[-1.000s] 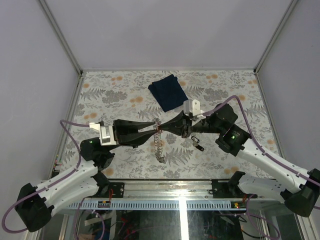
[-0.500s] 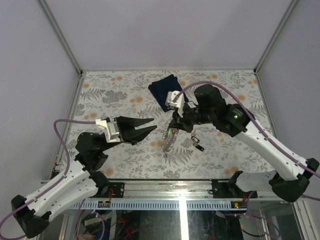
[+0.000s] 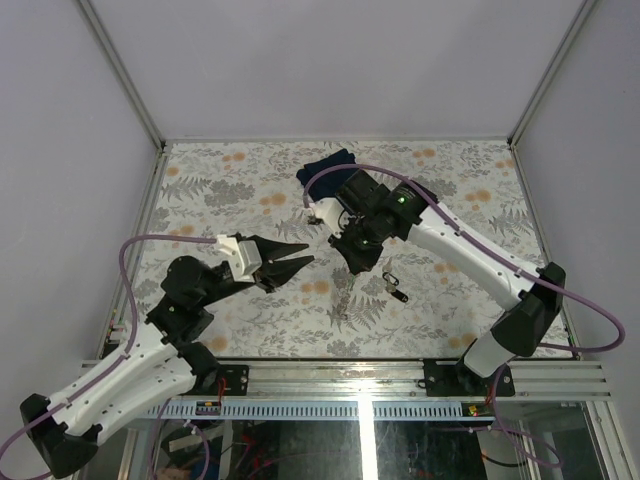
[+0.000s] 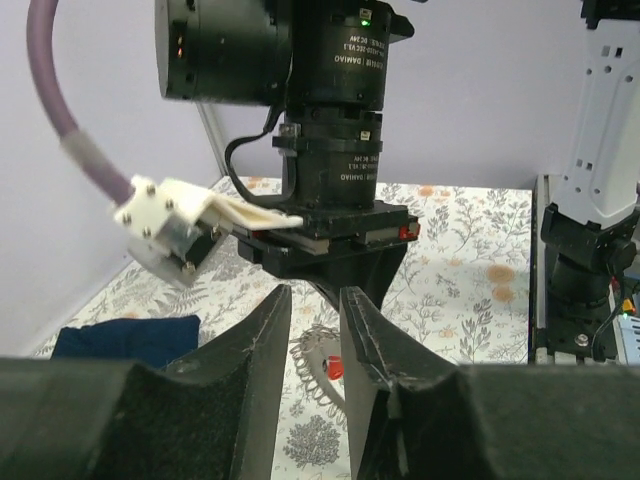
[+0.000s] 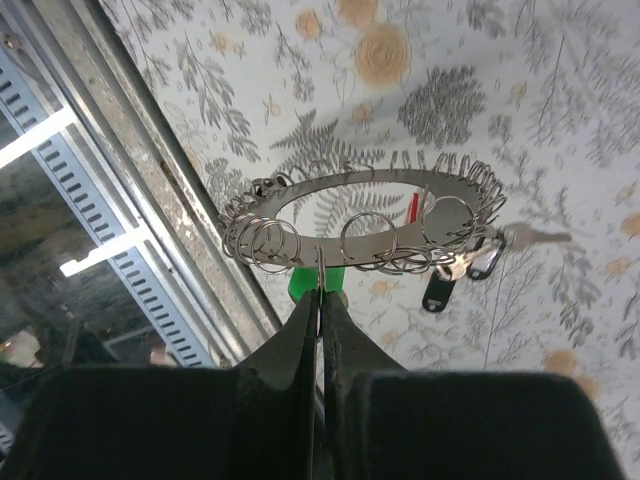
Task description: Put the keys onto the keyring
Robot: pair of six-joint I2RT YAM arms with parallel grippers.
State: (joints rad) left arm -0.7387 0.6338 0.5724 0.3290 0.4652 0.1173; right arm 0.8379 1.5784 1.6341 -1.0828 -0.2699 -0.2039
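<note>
My right gripper (image 5: 320, 290) is shut on a small split ring that hangs from the keyring (image 5: 400, 178), a silvery loop strung with several rings. A green key head (image 5: 300, 282) shows just behind its fingertips, and a red key (image 5: 413, 207) hangs on the far side. From above, this gripper (image 3: 352, 262) points down and the loop shows below its fingertips. My left gripper (image 3: 303, 258) stands apart to the left, slightly open and empty. Between its fingers (image 4: 270, 335) I see the keyring (image 4: 305, 352) and the red key (image 4: 334, 367) beyond. A black key (image 3: 394, 288) lies on the table.
The dark blue folded cloth (image 3: 327, 167) lies behind the right arm, and shows at the left in the left wrist view (image 4: 125, 338). The table's metal front rail (image 5: 150, 190) shows at the left in the right wrist view. Flowered tablecloth (image 3: 220, 190) covers the table.
The grippers met at the keyring a second ago. The left one has stayed slightly open at the left. The right arm has moved lower, carrying the keyring, and now points down.
</note>
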